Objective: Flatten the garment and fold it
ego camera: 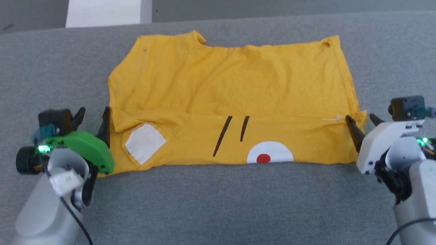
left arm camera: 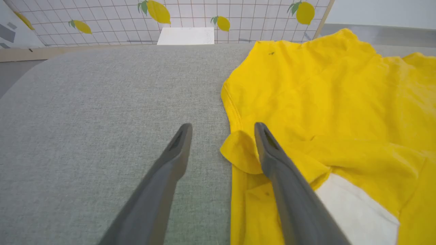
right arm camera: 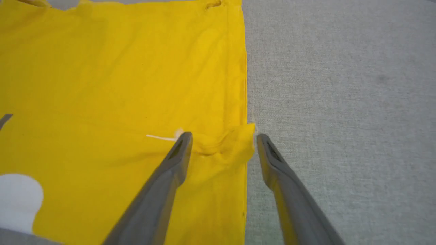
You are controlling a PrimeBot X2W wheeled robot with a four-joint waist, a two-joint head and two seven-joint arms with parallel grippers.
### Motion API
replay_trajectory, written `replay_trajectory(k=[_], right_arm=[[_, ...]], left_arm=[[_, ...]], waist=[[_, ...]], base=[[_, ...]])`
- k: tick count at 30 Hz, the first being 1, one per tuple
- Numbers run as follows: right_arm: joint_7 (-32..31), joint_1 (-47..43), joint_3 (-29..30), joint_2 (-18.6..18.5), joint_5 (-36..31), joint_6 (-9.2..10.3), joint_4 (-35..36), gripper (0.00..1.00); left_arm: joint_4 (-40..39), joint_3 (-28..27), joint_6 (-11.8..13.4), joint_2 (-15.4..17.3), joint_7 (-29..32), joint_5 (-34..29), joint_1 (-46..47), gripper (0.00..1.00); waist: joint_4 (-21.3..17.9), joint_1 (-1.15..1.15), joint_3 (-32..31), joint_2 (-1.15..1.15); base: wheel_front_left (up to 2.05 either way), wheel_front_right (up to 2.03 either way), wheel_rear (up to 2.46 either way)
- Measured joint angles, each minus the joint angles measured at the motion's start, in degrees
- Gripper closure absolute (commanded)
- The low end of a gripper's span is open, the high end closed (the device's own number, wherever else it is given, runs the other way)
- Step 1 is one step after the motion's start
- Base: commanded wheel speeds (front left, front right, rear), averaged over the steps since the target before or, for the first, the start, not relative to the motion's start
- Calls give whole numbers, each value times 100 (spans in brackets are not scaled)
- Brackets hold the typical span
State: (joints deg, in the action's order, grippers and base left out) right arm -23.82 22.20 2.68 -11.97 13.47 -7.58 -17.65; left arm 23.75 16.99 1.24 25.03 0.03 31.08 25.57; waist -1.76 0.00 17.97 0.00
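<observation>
The yellow garment (ego camera: 224, 88) lies spread on the grey surface, its near strip folded back over itself so that part of the print shows: two black whisker lines, a white patch with a red dot, and a white patch near the left. My left gripper (ego camera: 93, 117) stands open at the fold's left corner, jaws spread around a small flap of cloth (left arm camera: 238, 151). At the fold's right corner my right gripper (ego camera: 362, 119) is open too, and a bunched corner of the garment (right arm camera: 224, 144) lies between its fingers. Neither holds the cloth.
The grey padded surface (ego camera: 218, 204) extends well beyond the garment on all sides but the far one. A white block (left arm camera: 185, 35) stands past the far edge, before a tiled wall with lemon prints (left arm camera: 156, 12).
</observation>
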Motion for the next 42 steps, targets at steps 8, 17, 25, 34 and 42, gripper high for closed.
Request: replay_trajectory(k=[8,17,25,34,42], right_arm=[[1610,-860,21,321,-146,0,706,0],[2952,-1799,65,758,-387,0,1252,0],[3210,-1993,-54,875,-403,0,1370,0],[3232,-1986,-112,893,-541,0,1422,0],[2470,-1466,257,906,-370,-1,790,0]], left_arm=[[-483,-207,654,-411,-1132,-80,-1115,0],[-604,-313,1332,-567,-455,93,-1831,0],[-666,-341,1686,-485,907,455,-1900,0],[-1056,-336,1794,-216,2159,884,-1889,100],[-1266,-260,1746,-242,2031,904,-1925,100]], waist=[[31,0,-537,0],[-103,0,-955,0],[-387,0,-1031,0],[-569,0,-1006,0],[-460,0,-941,0]], base=[[0,0,0],[0,0,0],[0,0,0],[0,0,0],[0,0,0]])
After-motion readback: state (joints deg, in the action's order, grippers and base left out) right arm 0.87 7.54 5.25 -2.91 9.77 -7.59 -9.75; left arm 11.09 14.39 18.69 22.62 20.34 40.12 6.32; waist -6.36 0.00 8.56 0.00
